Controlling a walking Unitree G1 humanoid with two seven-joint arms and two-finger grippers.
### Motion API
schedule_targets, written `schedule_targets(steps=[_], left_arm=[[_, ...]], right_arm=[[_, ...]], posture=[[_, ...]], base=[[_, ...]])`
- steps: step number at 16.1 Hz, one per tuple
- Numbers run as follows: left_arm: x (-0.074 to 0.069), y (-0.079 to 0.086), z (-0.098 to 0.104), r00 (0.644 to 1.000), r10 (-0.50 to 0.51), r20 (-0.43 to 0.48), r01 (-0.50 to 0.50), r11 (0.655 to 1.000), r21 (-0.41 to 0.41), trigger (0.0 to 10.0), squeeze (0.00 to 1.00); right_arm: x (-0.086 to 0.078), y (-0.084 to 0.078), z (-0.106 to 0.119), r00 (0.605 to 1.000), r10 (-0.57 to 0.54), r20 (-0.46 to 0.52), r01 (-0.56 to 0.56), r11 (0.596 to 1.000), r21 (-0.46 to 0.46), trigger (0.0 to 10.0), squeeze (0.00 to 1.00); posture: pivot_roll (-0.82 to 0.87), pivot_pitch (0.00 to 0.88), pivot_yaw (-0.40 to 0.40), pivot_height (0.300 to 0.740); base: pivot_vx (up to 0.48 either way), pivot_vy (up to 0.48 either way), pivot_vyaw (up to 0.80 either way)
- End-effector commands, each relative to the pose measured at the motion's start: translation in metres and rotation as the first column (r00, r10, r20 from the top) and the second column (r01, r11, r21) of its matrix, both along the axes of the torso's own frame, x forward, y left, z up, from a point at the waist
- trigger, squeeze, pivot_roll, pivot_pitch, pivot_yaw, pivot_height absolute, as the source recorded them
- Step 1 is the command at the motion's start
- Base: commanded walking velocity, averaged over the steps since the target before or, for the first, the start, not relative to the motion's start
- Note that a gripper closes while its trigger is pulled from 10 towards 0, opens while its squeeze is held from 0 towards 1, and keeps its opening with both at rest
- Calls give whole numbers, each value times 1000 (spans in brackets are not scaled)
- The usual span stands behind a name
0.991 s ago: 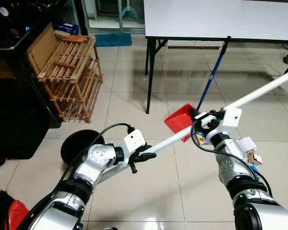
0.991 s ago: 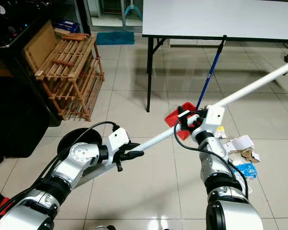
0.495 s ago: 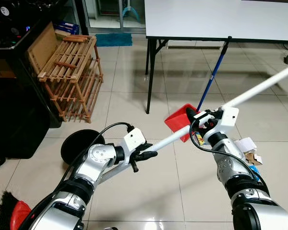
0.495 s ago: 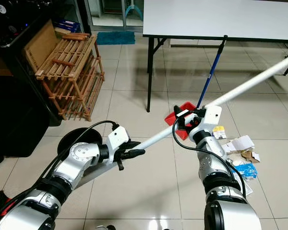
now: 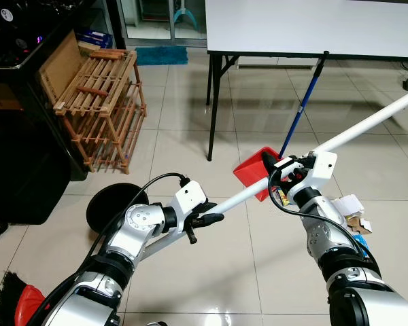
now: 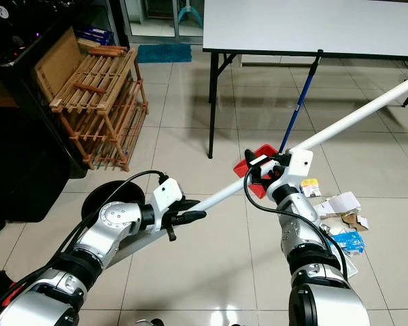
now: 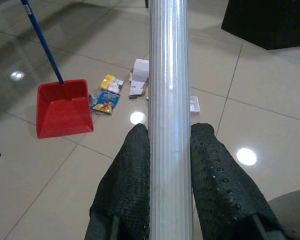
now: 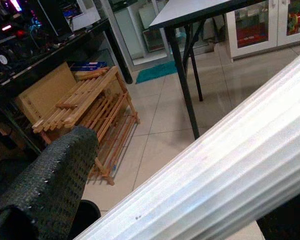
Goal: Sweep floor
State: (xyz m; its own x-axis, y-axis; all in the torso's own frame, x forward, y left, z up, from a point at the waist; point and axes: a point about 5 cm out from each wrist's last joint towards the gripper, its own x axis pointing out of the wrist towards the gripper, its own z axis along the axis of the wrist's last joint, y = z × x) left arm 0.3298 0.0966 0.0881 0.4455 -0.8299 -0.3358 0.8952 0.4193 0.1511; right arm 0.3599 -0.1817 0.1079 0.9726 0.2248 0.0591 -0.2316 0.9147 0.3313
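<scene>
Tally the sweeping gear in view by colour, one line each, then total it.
Red: 2, the dustpan and the brush head
White: 1, the broom pole
Blue: 1, the dustpan handle
Total: 4

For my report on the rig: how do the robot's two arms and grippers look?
Both arms are silver metal with round joints and black cables looping outside. Each wrist carries a white box. The left gripper and right gripper have long black fingers with a dotted, textured surface.
</scene>
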Motion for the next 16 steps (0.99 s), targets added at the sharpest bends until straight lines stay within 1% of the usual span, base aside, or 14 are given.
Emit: schedule_targets(steps=[1, 3, 5, 6, 7, 8, 9, 10, 11, 13, 14, 15, 16], left_arm=[[13, 3, 26, 994, 58, 94, -49, 994, -97, 10000, 0], [17, 4, 31, 990, 100, 102, -86, 988, -131, 10000, 0], [22, 9, 36, 979, 166, 115, -147, 976, -159, 10000, 0], [26, 15, 39, 966, 227, 124, -203, 963, -178, 10000, 0], [32, 21, 43, 945, 302, 123, -271, 938, -217, 10000, 0], [35, 26, 48, 929, 351, 115, -314, 915, -254, 10000, 0], [37, 28, 50, 919, 373, 123, -332, 905, -267, 10000, 0], [39, 32, 51, 899, 417, 135, -370, 887, -277, 10000, 0], [41, 35, 53, 876, 461, 143, -408, 866, -288, 10000, 0], [45, 44, 56, 811, 567, 142, -502, 801, -326, 10000, 0], [47, 47, 57, 792, 594, 142, -525, 782, -336, 10000, 0], [47, 48, 57, 787, 600, 142, -532, 778, -335, 10000, 0], [46, 48, 55, 790, 596, 146, -530, 783, -327, 10000, 0]], right_arm=[[-8, -4, -17, 997, -11, -81, 12, 1000, 17, 10000, 1000], [-9, -6, -20, 995, -24, -92, 26, 999, 21, 10000, 1000], [-11, -10, -23, 994, -26, -106, 27, 1000, 11, 10000, 1000], [-13, -12, -25, 993, -26, -113, 24, 1000, -12, 10000, 976], [-15, -15, -27, 992, -29, -119, 27, 999, -18, 10000, 0], [-16, -18, -28, 992, -36, -122, 35, 999, -17, 10000, 0], [-17, -20, -29, 991, -46, -128, 45, 999, -12, 10000, 0], [-18, -22, -31, 989, -56, -135, 55, 998, -8, 10000, 0], [-19, -24, -32, 987, -67, -143, 66, 998, -6, 10000, 0], [-19, -25, -34, 985, -82, -151, 83, 997, 3, 10000, 0], [-20, -23, -34, 986, -78, -149, 80, 997, 6, 10000, 0], [-20, -22, -34, 986, -75, -148, 77, 997, 6, 10000, 0], [-19, -22, -33, 986, -76, -147, 78, 997, 6, 10000, 0]], posture=[[14, 152, -14, 740], [16, 153, -16, 740], [17, 155, -18, 740], [17, 155, -18, 740], [15, 157, -20, 740], [14, 158, -22, 740], [14, 158, -22, 740], [14, 158, -23, 740], [13, 159, -24, 740], [15, 161, -26, 740], [16, 161, -27, 740], [17, 161, -27, 740], [18, 161, -28, 740]], base=[[0, 0, 0], [0, 0, 0], [0, 0, 0], [0, 0, 0], [0, 0, 0], [0, 0, 0], [0, 0, 0], [0, 0, 0], [0, 0, 0], [0, 0, 0], [0, 0, 0], [0, 0, 0], [0, 0, 0]])
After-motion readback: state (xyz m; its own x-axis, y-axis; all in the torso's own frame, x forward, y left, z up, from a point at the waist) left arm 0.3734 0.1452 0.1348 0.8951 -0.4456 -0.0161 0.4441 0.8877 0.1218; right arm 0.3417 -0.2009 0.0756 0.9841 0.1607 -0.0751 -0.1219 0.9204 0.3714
